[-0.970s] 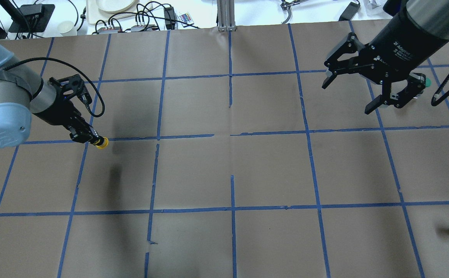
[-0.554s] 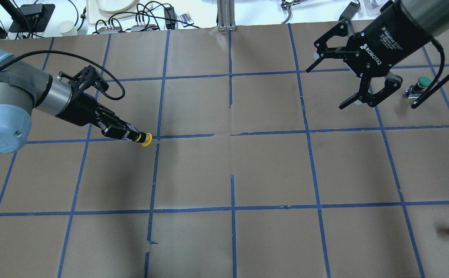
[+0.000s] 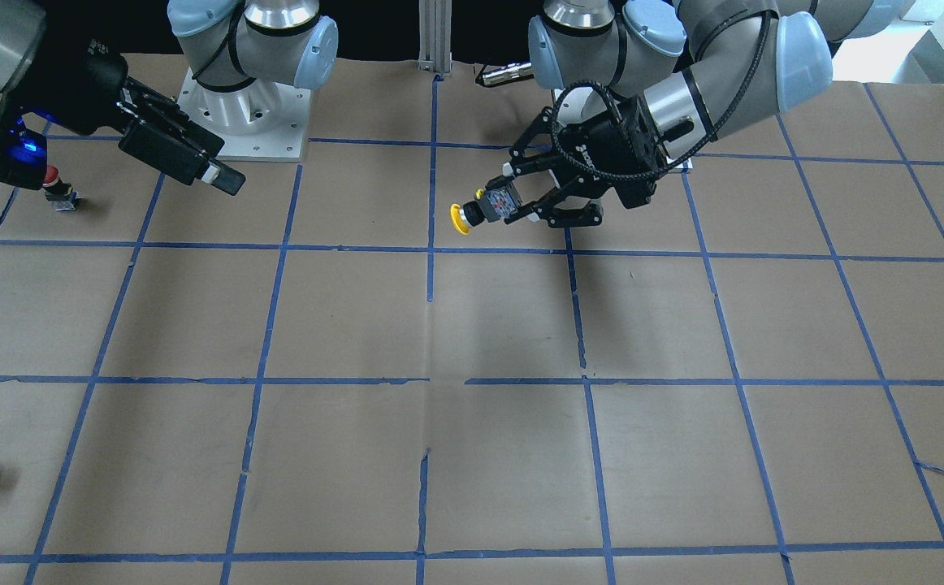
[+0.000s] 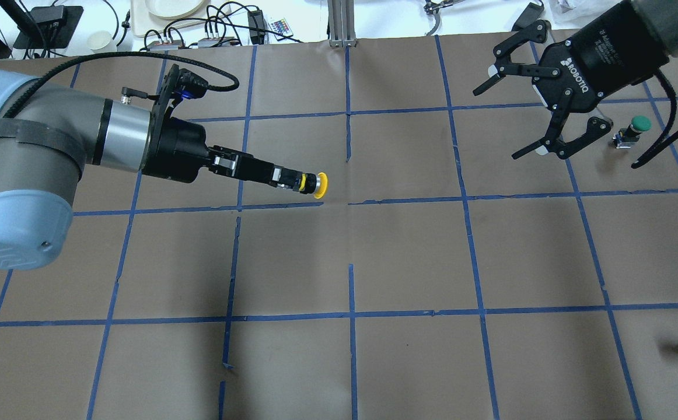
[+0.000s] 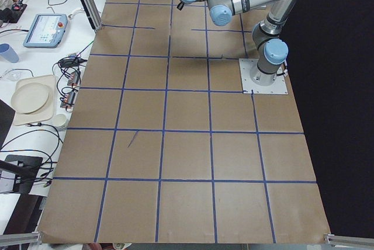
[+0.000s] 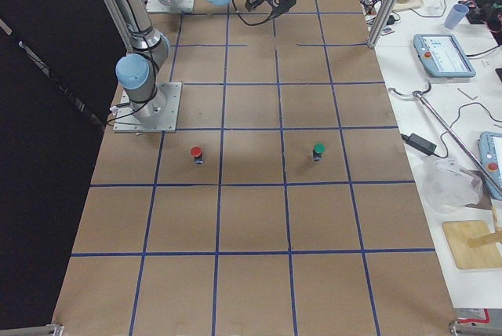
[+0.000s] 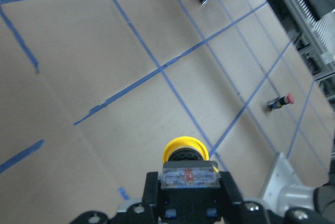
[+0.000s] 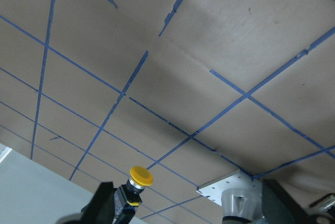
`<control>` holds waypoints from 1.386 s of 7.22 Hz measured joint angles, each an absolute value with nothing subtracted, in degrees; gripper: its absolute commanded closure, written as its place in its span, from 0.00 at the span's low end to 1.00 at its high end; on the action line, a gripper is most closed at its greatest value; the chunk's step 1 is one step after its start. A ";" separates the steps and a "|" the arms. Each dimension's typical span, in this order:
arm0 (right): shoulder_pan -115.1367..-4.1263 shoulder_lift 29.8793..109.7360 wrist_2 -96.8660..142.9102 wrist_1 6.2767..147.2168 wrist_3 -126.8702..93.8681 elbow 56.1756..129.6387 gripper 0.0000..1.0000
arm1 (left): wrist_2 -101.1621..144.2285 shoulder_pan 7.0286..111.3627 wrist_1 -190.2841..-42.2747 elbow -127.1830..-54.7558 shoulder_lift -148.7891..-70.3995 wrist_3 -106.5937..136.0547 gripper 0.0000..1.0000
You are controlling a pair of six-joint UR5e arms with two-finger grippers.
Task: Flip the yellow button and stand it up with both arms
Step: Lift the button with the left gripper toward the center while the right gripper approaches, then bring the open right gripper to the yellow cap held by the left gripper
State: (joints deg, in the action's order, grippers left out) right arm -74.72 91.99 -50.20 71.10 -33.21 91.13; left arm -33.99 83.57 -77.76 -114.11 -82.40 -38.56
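Jaws of my left gripper [image 4: 288,177] pinch the yellow button [image 4: 320,185] by its black body, cap sideways, aloft near the middle of the table [image 4: 409,251], while my right gripper [image 4: 499,122] gapes wide, empty.

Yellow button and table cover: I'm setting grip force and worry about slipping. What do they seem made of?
The yellow button: cap looks like smooth moulded plastic, evenly coloured with a slight sheen; its body looks like black plastic with a clear window.
The table cover: probably matt brown paper, since creases and small tears show.
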 measured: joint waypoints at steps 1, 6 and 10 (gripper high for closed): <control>-73.78 91.26 -46.55 67.78 -33.22 91.14 0.00 | -29.86 85.16 -77.67 -114.19 -80.78 -33.65 0.92; -71.78 90.28 -35.77 53.90 -37.35 91.23 0.00 | -11.62 88.82 -76.42 -114.15 -80.03 -15.55 0.96; -72.25 90.95 -27.09 43.04 -37.00 91.71 0.00 | -7.43 88.78 -74.54 -113.61 -83.49 -14.18 0.98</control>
State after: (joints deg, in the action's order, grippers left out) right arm -72.25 90.95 -27.09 43.04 -37.00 91.71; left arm -7.43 88.78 -74.54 -113.61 -83.49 -14.18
